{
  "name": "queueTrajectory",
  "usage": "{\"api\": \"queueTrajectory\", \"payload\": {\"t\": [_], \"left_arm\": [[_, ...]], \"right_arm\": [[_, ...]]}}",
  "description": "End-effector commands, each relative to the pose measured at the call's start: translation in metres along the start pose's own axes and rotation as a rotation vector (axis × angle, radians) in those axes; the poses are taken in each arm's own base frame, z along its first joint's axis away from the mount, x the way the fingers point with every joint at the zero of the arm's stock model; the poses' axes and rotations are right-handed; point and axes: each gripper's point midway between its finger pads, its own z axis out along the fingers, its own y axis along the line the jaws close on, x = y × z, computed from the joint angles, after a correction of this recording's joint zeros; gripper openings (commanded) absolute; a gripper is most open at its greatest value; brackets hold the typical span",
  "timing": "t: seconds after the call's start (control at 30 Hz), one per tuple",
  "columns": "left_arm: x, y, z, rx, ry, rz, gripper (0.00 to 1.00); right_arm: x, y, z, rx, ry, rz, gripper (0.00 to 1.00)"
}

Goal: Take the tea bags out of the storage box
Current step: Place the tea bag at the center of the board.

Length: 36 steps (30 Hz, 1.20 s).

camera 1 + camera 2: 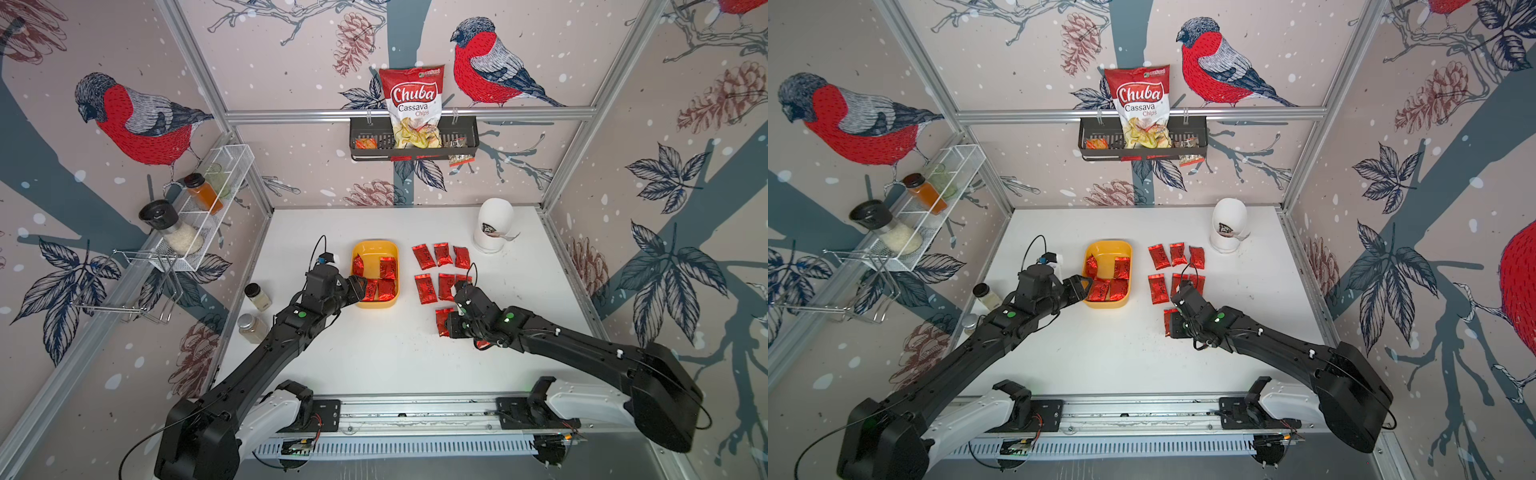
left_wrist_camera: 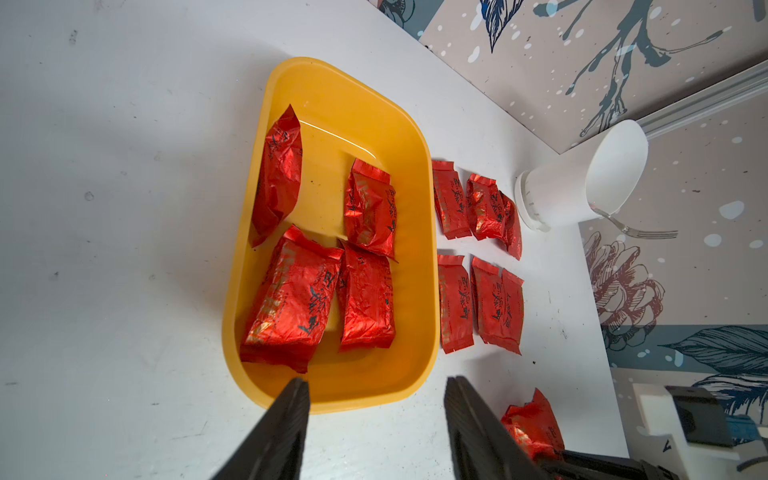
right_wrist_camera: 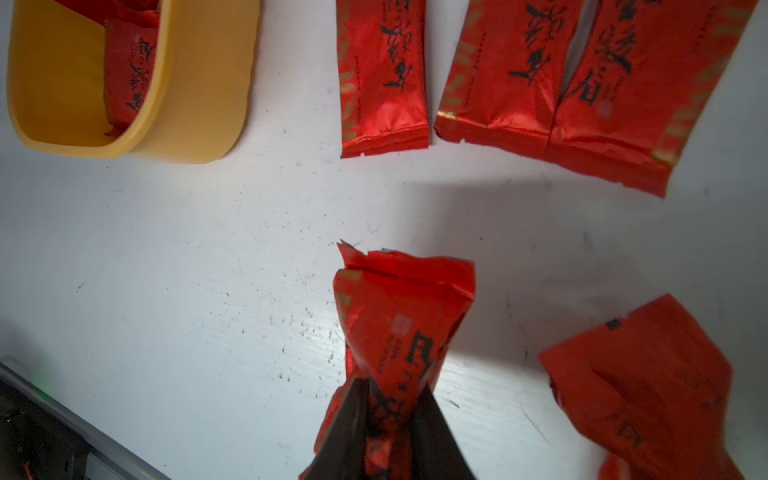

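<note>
Red tea bags lying front-to-back, right fingers pinching one — left fingers spread.

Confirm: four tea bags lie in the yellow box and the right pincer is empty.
The right pincer is not empty: the right wrist view shows it shut on a tea bag. Four tea bags do lie in the storage box.

I have the left arm stretched forward from the near left, with the left gripper raised, jaws well apart and nothing between them. The right arm angles in from the near right, its right gripper pinching a tea bag.
</note>
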Motion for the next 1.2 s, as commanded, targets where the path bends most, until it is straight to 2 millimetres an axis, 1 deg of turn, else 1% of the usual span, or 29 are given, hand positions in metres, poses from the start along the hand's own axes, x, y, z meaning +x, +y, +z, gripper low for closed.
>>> {"api": "queueTrajectory", "payload": {"t": [0.0, 0.2, 0.27, 0.3, 0.4, 0.5, 0.57, 0.63, 0.8, 0.9, 0.97, 1.0, 1.07, 1.17], "left_arm": [[-0.005, -0.006, -0.001, 0.020, -0.025, -0.005, 0.57], [-0.003, -0.005, -0.003, 0.013, -0.023, -0.002, 0.57], [-0.001, -0.004, -0.002, 0.012, -0.018, -0.004, 0.57], [-0.002, -0.004, -0.002, 0.012, -0.019, -0.003, 0.57], [-0.002, -0.004, 0.000, 0.011, -0.016, -0.005, 0.58], [-0.005, -0.005, 0.000, 0.010, -0.022, 0.000, 0.60], [-0.007, -0.007, -0.001, 0.005, -0.024, 0.005, 0.62], [-0.012, -0.008, -0.002, -0.002, -0.032, 0.014, 0.63], [-0.026, -0.009, -0.008, -0.032, -0.072, 0.035, 0.67], [-0.034, -0.001, -0.011, -0.045, -0.086, 0.031, 0.70], [-0.039, 0.006, -0.012, -0.043, -0.083, 0.015, 0.70], [-0.042, 0.011, -0.012, -0.044, -0.085, 0.006, 0.70], [-0.047, 0.019, -0.013, -0.058, -0.088, 0.001, 0.70], [-0.049, 0.029, -0.011, -0.077, -0.083, -0.004, 0.71]], "right_arm": [[-0.001, -0.008, 0.006, 0.007, -0.022, 0.048, 0.23], [0.004, -0.027, 0.017, 0.033, -0.008, 0.104, 0.24], [0.005, -0.031, 0.019, 0.040, -0.007, 0.114, 0.26], [0.006, -0.031, 0.019, 0.042, -0.004, 0.115, 0.29], [0.005, -0.032, 0.018, 0.047, -0.006, 0.115, 0.45], [0.000, -0.029, 0.011, 0.047, -0.022, 0.118, 0.57], [-0.007, -0.025, 0.003, 0.043, -0.042, 0.114, 0.62], [-0.016, -0.019, -0.008, 0.038, -0.066, 0.110, 0.65], [-0.047, 0.004, -0.032, -0.004, -0.143, 0.081, 0.65], [-0.070, 0.023, -0.036, -0.029, -0.176, 0.046, 0.65], [-0.085, 0.037, -0.034, -0.045, -0.182, 0.020, 0.63], [-0.091, 0.045, -0.026, -0.044, -0.167, 0.003, 0.62], [-0.106, 0.065, -0.018, -0.058, -0.166, -0.031, 0.61], [-0.131, 0.098, -0.001, -0.083, -0.169, -0.083, 0.59]]}}
